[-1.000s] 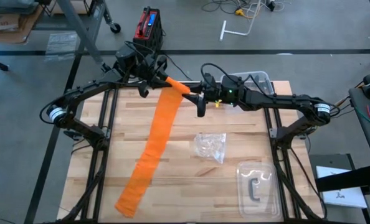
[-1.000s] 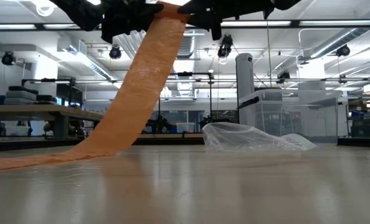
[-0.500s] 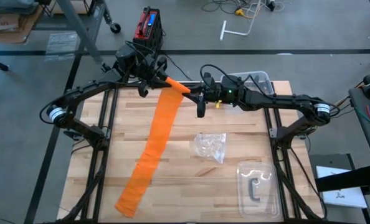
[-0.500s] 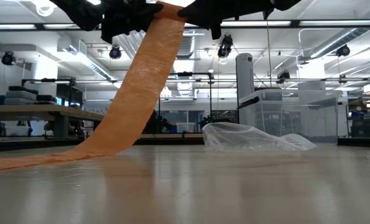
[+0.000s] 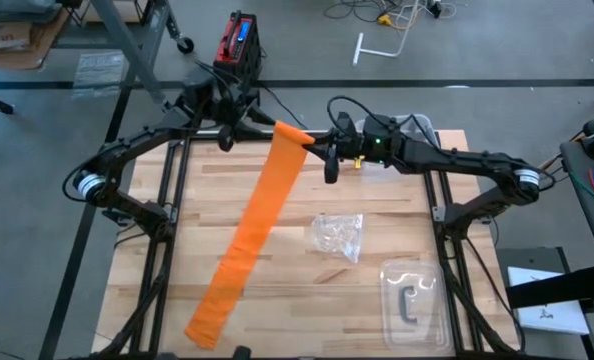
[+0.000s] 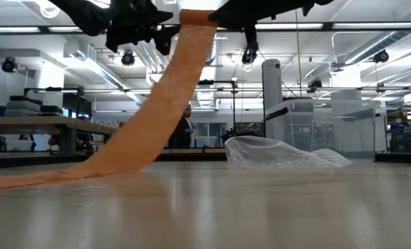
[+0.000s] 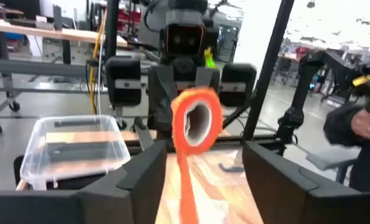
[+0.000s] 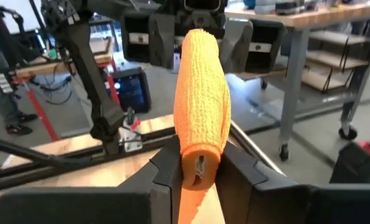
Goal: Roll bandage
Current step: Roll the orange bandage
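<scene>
Right gripper (image 8: 197, 171) is clamped tight on the rolled end of the bandage (image 5: 252, 225), held up over the table's far edge (image 5: 207, 152). Left gripper (image 7: 203, 165) faces it with fingers spread, clear of the roll. The orange strip trails down across the wood toward the near left corner.

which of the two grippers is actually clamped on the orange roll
The right gripper: its dark fingers pinch the rolled end of the bright orange fabric bandage. The left gripper only faces the roll, with its fingers spread wide and off it.
</scene>
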You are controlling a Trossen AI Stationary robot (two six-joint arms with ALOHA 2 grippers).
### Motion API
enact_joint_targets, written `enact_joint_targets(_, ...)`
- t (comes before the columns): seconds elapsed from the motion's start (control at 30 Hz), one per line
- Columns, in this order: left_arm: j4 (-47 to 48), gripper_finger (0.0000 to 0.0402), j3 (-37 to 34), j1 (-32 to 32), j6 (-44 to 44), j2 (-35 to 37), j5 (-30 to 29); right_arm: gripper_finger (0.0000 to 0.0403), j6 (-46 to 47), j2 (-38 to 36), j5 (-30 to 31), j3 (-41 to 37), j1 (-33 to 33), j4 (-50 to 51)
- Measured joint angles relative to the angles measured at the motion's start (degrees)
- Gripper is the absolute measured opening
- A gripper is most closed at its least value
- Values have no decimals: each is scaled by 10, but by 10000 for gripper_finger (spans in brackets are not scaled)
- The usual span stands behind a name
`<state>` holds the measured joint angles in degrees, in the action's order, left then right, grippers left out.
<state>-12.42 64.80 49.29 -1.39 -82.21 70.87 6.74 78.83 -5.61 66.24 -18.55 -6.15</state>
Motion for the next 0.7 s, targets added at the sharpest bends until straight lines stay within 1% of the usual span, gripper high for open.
enact_joint_targets(0.1,0,234,-14,-3,24,0,-1,70,-3,-17,1,0,1,36)
enact_joint_targets(0.17,-8,242,-24,-4,24,0,0,66,-5,-29,13,0,4,53)
enact_joint_targets(0.3,-7,248,-39,-8,29,1,4,59,-30,-49,17,0,7,83)
enact_joint_targets(0.4,-7,246,-46,-18,41,1,7,59,-36,-54,17,-3,7,105)
enact_joint_targets(0.6,-2,228,-49,-33,52,2,8,64,-34,-48,17,-10,10,102)
enact_joint_targets(0.7,5,224,-55,-33,58,5,1,58,-36,-44,17,-13,11,103)
